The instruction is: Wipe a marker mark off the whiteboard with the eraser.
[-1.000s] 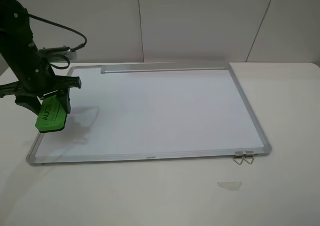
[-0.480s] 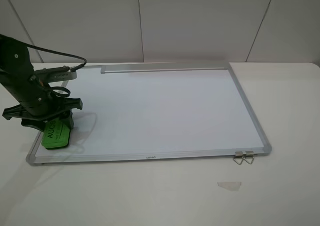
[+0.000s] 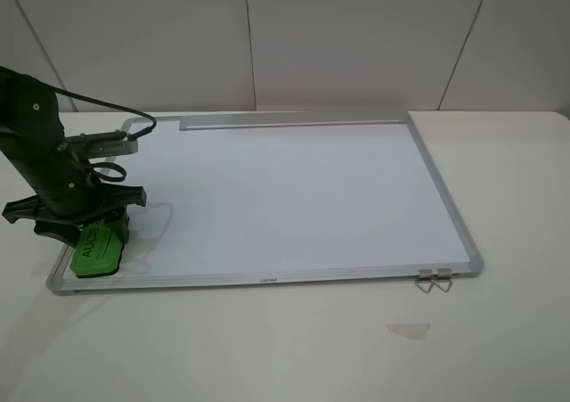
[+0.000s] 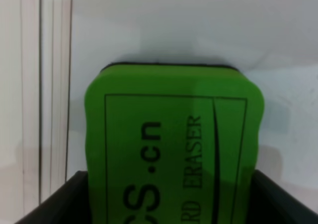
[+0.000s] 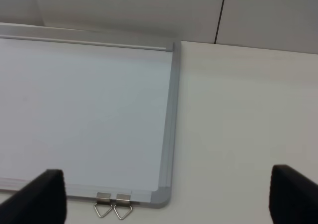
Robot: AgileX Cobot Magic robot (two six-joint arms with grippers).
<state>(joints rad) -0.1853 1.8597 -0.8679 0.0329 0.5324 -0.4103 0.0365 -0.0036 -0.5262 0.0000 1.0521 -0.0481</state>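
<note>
The green eraser (image 3: 98, 250) lies flat on the near left corner of the whiteboard (image 3: 285, 197), close to its silver frame. My left gripper (image 3: 92, 234) is shut on the eraser, its dark fingers at both sides. In the left wrist view the eraser (image 4: 174, 144) fills the middle, pressed against the white board (image 4: 174, 25). No marker mark shows anywhere on the board; it may be hidden under the eraser. My right gripper (image 5: 169, 196) is open and holds nothing, hanging over the table beside the board's near right corner (image 5: 161, 196). It is outside the exterior high view.
A silver tray strip (image 3: 289, 121) runs along the board's far edge. Two metal clips (image 3: 434, 280) hang off the near right corner. A pale scrap of tape (image 3: 409, 329) lies on the white table in front of the board. A cable loops behind the left arm.
My left gripper came down and toward the near left corner with the eraser, bringing it from above the board's left edge onto the surface.
</note>
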